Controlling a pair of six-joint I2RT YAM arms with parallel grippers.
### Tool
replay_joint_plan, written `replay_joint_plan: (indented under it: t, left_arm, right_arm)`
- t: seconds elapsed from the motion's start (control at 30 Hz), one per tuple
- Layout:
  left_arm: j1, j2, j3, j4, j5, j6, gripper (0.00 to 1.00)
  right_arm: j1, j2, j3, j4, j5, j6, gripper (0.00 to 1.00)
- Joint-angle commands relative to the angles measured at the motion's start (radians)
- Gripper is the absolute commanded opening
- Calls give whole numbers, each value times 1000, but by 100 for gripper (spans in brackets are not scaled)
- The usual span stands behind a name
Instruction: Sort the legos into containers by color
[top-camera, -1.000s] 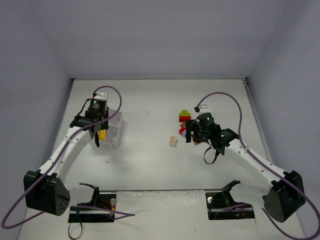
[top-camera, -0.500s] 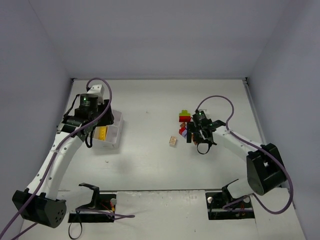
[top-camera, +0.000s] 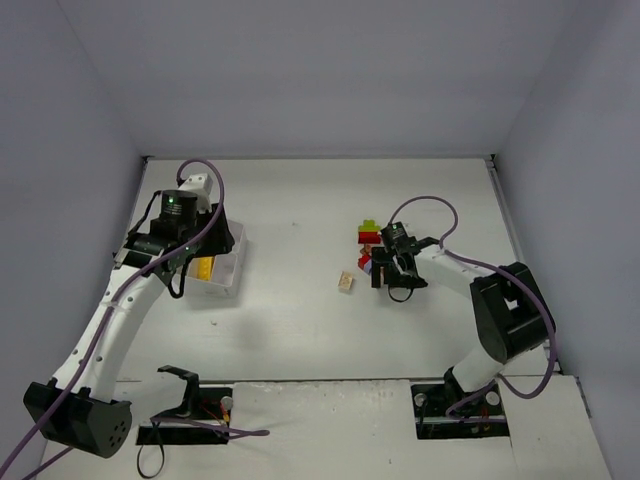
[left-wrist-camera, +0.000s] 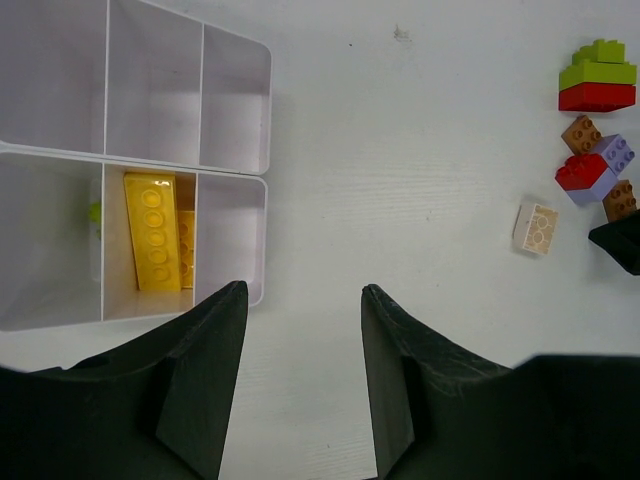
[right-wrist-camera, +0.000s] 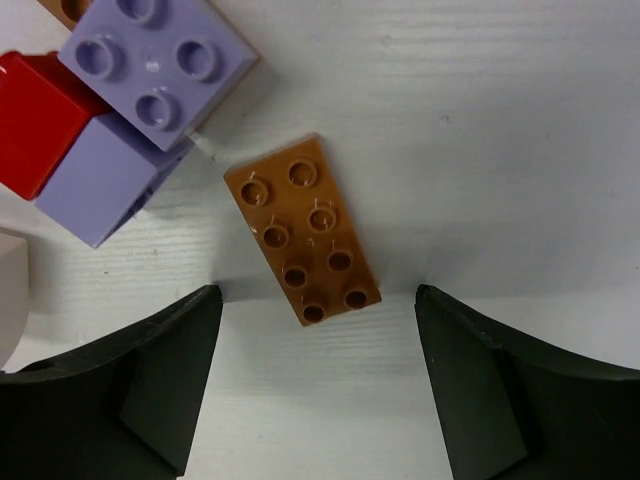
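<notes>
The step in hand, I judge, is picking up the orange-brown brick (right-wrist-camera: 303, 240); the right claw (right-wrist-camera: 315, 300) stands open, straddling it on the worktop (right-wrist-camera: 500, 120). The next move calls for a square descent and a squeeze across the brick's short width, sparing the lilac brick (right-wrist-camera: 160, 60) just beside it at ten o'clock. The left claw (left-wrist-camera: 300, 300) is open and empty; the tray (left-wrist-camera: 268, 120) lies at its ten o'clock, with a yellow brick (left-wrist-camera: 152, 230) in one cell. The bricks are glossy, studded hard plastic; the tray is thin-walled and translucent.

A flat white tabletop (top-camera: 300, 330) meets plain pale grey walls (top-camera: 320, 80) at the rear and both sides. One black clamp (top-camera: 182, 383) sits on its near edge at the left, a second black clamp (top-camera: 462, 375) at the right
</notes>
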Motion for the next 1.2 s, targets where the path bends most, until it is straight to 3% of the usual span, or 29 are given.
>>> replay_joint_plan:
  t: [0.0, 0.13, 0.43, 0.6, 0.8, 0.93, 1.17]
  left_arm:
    - [-6, -28, 7, 23, 11, -8, 43]
    - [-8, -31, 3, 23, 14, -8, 44]
    - [-20, -31, 4, 27, 40, -33, 44]
    - [-58, -9, 26, 55, 77, -82, 43]
    - [-219, 50, 76, 128, 96, -169, 44]
    - [-311, 122, 101, 219, 152, -246, 51]
    - [-486, 259, 213, 349, 168, -293, 57]
  right_arm:
    - [-22, 23, 34, 27, -21, -24, 74]
    - [-23, 40, 22, 53, -58, -35, 68]
    - [3, -6, -29, 53, -139, -12, 31]
    - [35, -109, -54, 52, -134, -6, 1]
    - [72, -340, -66, 73, -156, -50, 0]
    - [89, -529, -81, 134, -238, -124, 0]
    - [101, -667, -100, 200, -364, -208, 0]
